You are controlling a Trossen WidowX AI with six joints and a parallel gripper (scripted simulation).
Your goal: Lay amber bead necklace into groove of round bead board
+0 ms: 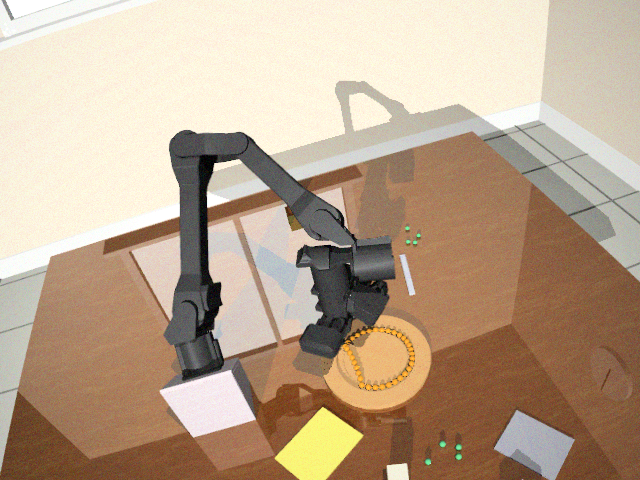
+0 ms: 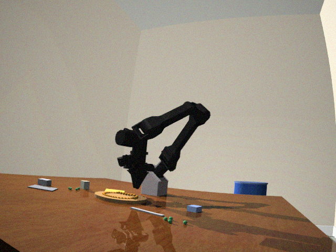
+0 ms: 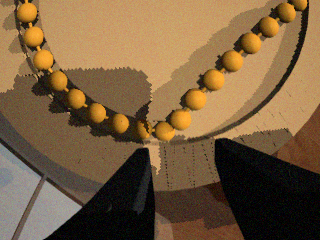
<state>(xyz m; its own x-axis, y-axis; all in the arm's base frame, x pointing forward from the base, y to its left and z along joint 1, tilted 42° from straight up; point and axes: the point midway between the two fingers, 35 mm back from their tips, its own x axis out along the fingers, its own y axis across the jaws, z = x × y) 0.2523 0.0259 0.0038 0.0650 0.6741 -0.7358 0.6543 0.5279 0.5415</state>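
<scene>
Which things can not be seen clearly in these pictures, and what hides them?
- Bead board far-left rim: top view, hidden behind the gripper.
- Necklace ends: wrist view, cut off by the frame's top edge.
- Whether every bead sits in the groove: exterior view, too small and flat.
- Yellow sheet: exterior view, mostly hidden behind the board.

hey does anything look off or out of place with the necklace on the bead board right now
Partly. The amber bead necklace lies on the round bead board, but in the wrist view its lower stretch cuts inside the dark groove rather than following it. The gripper holds nothing.
</scene>
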